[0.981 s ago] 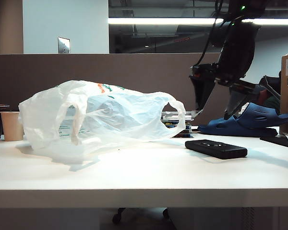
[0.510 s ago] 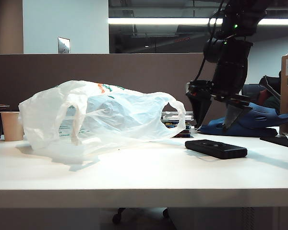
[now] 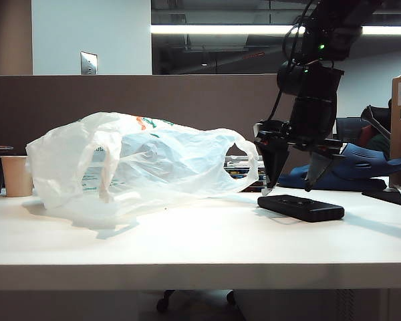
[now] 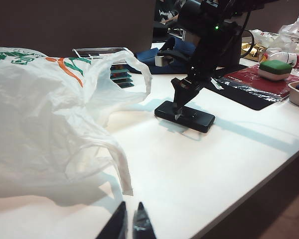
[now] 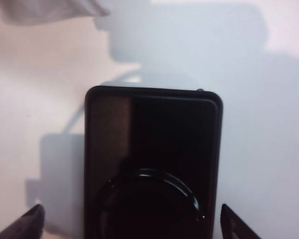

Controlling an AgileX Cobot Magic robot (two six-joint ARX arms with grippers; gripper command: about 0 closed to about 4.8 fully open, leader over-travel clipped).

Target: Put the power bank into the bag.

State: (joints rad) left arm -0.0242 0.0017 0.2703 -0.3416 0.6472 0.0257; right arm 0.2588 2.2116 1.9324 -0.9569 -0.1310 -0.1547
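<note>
The right gripper [image 3: 289, 188] has its fingers [image 3: 275, 160] spread wide, pointing down over the power bank [image 3: 301, 208], one tip hanging off each long side of the slab with nothing pinched between them. In the right wrist view the two dark fingertips [image 5: 24, 225] show at either side of the power bank [image 5: 153, 164], which fills the middle of the picture with a glossy round mark on its top; whether the tips touch the table cannot be told. In the left wrist view that gripper [image 4: 182, 102] stands over the left half of the power bank [image 4: 185, 115].

The left gripper [image 4: 129, 226] has its fingers [image 4: 117, 226] pressed together, holding nothing, well above the near edge of the table [image 4: 199, 174], just beside a loop handle of the bag [image 4: 45, 114]. It does not show in the exterior view.

The power bank lies flat on the white table [image 3: 187, 247], at the right, well apart from the body of the bag [image 3: 134, 167] but near its right-hand handle. The bag lies crumpled on its side at the left and middle of the table, translucent white with green and orange printing.

A beige paper cup [image 3: 17, 175] stands at the far left. A blue sandal [image 3: 351, 170] lies behind the power bank at the far right.
</note>
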